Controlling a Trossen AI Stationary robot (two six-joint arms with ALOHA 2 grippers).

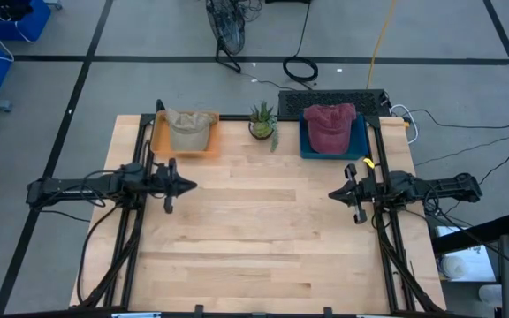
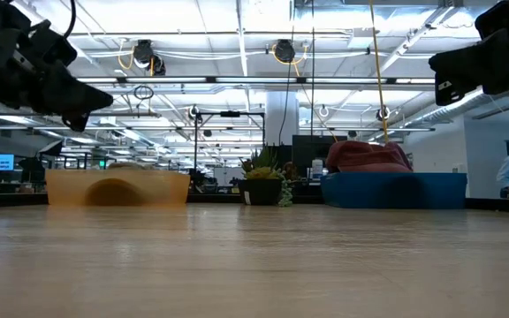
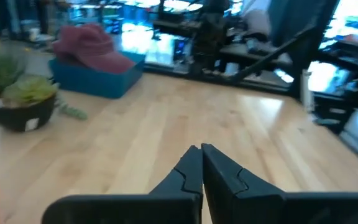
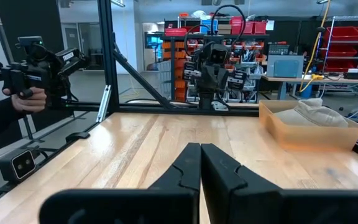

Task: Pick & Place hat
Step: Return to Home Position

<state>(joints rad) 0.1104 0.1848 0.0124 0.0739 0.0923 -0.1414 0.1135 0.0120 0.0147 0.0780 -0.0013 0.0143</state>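
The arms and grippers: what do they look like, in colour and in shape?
The left arm and right arm are dark, slim and jointed. The left gripper and right gripper each have two black fingers narrowing to pointed tips. Black cables trail from the left arm.

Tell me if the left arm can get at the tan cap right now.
Probably yes: the left end effector, shut, sits near the orange bin, only bare table between, and the tan cap lies uncovered.

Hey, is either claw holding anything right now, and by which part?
Nothing is held. Left claw and right claw are both shut and empty. The red cap lies in the blue bin, the tan cap in the orange bin.
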